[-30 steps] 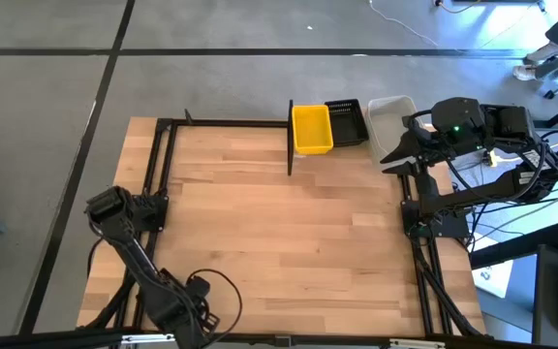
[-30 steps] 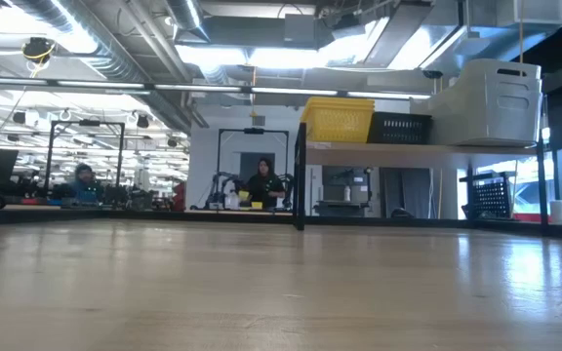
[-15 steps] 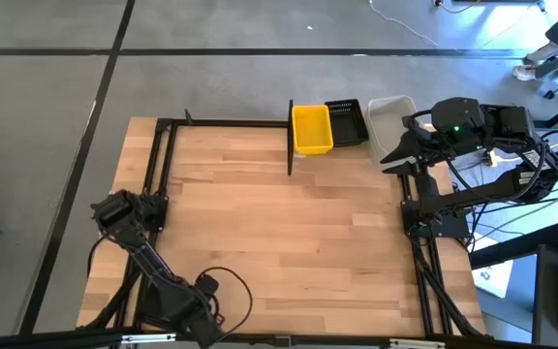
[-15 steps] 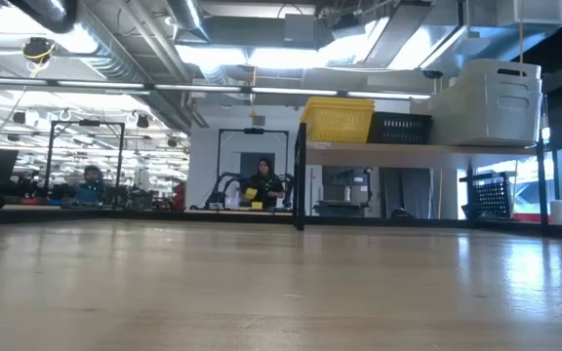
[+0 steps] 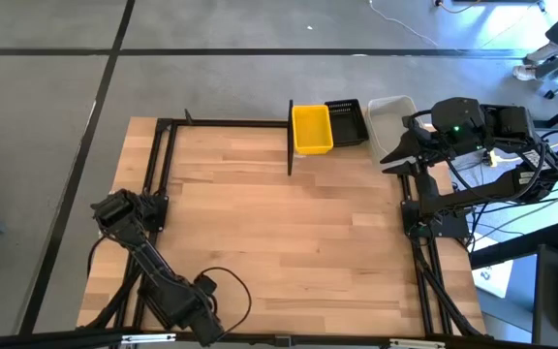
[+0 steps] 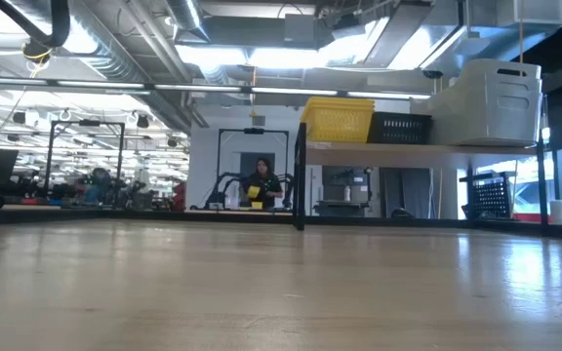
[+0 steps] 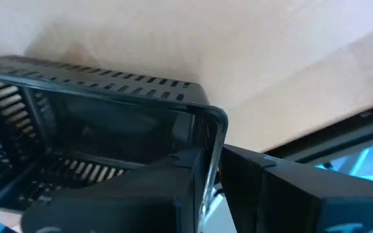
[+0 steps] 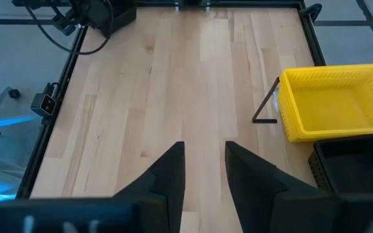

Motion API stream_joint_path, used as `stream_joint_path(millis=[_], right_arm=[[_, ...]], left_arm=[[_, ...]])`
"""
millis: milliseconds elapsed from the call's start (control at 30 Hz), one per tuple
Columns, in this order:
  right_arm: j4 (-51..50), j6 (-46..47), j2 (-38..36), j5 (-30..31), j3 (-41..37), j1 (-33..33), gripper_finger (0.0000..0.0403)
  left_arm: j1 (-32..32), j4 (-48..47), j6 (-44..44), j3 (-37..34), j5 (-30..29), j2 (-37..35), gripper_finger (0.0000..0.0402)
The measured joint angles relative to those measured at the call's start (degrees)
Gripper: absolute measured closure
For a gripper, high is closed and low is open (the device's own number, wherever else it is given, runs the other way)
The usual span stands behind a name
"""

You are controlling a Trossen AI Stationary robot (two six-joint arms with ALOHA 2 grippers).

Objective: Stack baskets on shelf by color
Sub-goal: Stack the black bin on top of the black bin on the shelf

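**What I cannot make out**

- Left gripper (image 5: 114, 209): in the high view its fingers are too small for me to read.
- Black basket (image 7: 76, 149): in the left wrist view it runs off the edge; the dark fingers (image 7: 141, 194) in front of it hide its near wall.
- Black basket on the shelf (image 8: 351, 165): cut by the right wrist view's corner.
- Whitish basket (image 5: 387, 121): the right arm covers part of it.
- Person (image 6: 260, 183) in the room: too small to tell more.
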Motion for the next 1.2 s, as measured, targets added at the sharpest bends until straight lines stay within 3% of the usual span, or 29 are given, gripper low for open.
stream_joint_path(millis=[367, 500, 667, 833, 933, 1067, 1200], right_arm=[[0.0, -0.06, 0.0, 0.0, 0.0, 0.0, 0.0295], [0.0, -0.11, 0.0, 0.0, 0.0, 0.0, 0.0295], [0.0, -0.3, 0.0, 0.02, 0.0, 0.0, 0.0295], [-0.02, -0.3, 0.0, 0.09, 0.0, 0.01, 0.0295], [-0.02, -0.3, 0.0, 0.11, 0.0, 0.01, 0.0295], [0.31, -1.35, 0.0, 0.13, 0.0, 0.0, 0.0295], [1.86, -3.11, 0.0, 0.15, 0.0, 0.0, 0.0295]], left_arm=[[0.63, -0.14, 5.02, 0.0, -2.04, 1.01, 0.0365], [2.24, -0.19, 9.75, 0.0, -2.19, 1.03, 0.0395], [6.52, -0.19, 17.29, 0.0, -2.52, 0.48, 0.0398], [12.45, -2.58, 30.17, 2.84, -5.44, -1.68, 0.0399], [16.79, -6.84, 42.5, 6.75, -7.53, -1.57, 0.04], [23.47, -6.96, 59.29, 9.4, -5.97, -1.05, 0.0401], [30.38, -7.32, 70.21, 9.44, -8.85, -1.03, 0.0401]])
